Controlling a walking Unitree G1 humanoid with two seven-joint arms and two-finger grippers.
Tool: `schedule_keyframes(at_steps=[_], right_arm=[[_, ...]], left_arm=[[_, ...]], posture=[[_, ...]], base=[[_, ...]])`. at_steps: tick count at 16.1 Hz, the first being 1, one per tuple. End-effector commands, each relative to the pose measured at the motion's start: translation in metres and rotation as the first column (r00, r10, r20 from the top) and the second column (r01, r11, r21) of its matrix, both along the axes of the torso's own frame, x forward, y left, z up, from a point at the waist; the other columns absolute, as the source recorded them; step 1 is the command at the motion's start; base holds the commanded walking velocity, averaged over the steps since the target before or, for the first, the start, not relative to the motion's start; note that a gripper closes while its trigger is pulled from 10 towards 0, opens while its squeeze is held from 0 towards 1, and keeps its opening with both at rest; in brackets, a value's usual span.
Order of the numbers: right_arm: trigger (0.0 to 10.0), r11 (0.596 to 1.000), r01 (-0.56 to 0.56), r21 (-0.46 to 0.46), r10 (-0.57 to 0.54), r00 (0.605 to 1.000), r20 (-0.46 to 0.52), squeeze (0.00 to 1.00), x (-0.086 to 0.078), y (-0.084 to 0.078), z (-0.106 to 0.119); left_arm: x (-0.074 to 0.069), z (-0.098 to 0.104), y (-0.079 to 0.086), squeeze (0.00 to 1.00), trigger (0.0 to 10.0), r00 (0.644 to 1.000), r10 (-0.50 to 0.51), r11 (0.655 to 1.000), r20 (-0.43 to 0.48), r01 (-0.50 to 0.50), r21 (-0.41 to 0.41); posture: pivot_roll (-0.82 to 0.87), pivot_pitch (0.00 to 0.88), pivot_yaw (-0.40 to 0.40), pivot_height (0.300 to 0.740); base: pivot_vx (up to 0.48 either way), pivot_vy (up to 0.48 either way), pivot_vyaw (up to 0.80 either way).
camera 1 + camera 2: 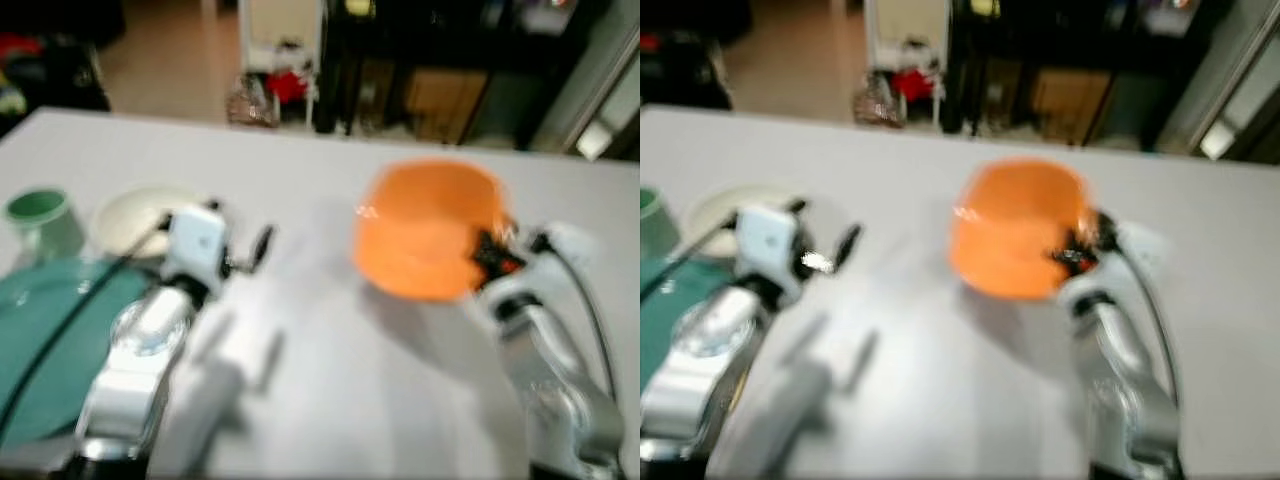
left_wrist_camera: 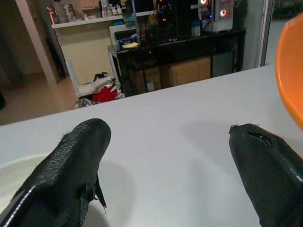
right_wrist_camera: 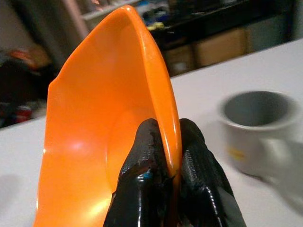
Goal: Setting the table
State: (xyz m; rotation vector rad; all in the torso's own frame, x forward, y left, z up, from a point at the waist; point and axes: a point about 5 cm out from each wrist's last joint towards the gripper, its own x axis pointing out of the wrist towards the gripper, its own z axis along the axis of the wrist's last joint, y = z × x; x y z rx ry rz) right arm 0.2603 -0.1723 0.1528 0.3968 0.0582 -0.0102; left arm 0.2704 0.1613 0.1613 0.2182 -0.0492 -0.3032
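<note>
**Right gripper pinched shut, left gripper spread wide**

The right arm [image 1: 545, 370] reaches forward from the 5 o'clock corner of the head view, its silver forearm angled toward 11 o'clock. The right gripper [image 3: 166, 156] has its two black fingers [image 3: 142, 165] pressed together on the rim of an orange bowl [image 3: 94, 142], one finger on each side of the rim.

The left arm [image 1: 140, 350] comes up from 7 o'clock toward 1 o'clock. The left gripper [image 2: 165, 161] is well above the table [image 2: 180, 142], fingers [image 2: 71, 165] spread well apart and holding nothing.
</note>
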Motion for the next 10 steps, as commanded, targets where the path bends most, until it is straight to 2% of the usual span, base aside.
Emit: schedule_keyframes(at_steps=[1,3,5,6,8,10], right_arm=[[10.0,0.998,0.056,-0.012,-0.055,0.998,0.031,0.00,-0.001,-0.013,0.005],[10.0,0.999,0.048,0.014,-0.049,0.999,0.022,0.00,0.000,-0.013,0.003],[10.0,0.998,0.042,0.045,-0.043,0.999,0.012,0.00,0.001,-0.012,0.001],[10.0,0.997,0.050,0.065,-0.048,0.998,-0.029,0.00,0.006,-0.013,-0.007],[10.0,0.995,0.069,0.072,-0.065,0.996,-0.064,0.00,0.010,-0.015,-0.013],[10.0,0.986,0.101,0.131,-0.087,0.990,-0.111,0.00,0.027,-0.017,-0.022]], left_arm=[[0.001,0.001,-0.011,0.00,10.0,0.999,-0.039,0.999,0.004,0.039,-0.010],[0.000,0.001,-0.014,0.00,10.0,0.997,-0.079,0.997,-0.004,0.079,-0.005],[-0.005,0.002,-0.020,0.00,10.0,0.985,-0.175,0.985,-0.011,0.175,-0.005],[-0.008,0.001,-0.024,0.00,10.0,0.966,-0.256,0.967,-0.042,0.256,-0.005],[-0.008,-0.002,-0.026,0.00,10.0,0.952,-0.298,0.954,-0.067,0.299,0.006],[-0.012,-0.002,-0.033,0.00,10.0,0.909,-0.407,0.912,-0.091,0.410,0.014]], posture=[[0.00,0.000,-0.072,0.740],[0.00,0.000,-0.071,0.740],[0.00,0.000,-0.069,0.740],[0.00,0.000,-0.064,0.740],[0.00,0.000,-0.061,0.740],[-0.01,0.000,-0.052,0.740]], base=[[0.334,0.000,0.00],[0.302,0.000,0.00],[0.000,0.000,0.00],[0.000,0.000,0.00],[0.000,0.000,0.00],[0.000,0.000,0.00]])
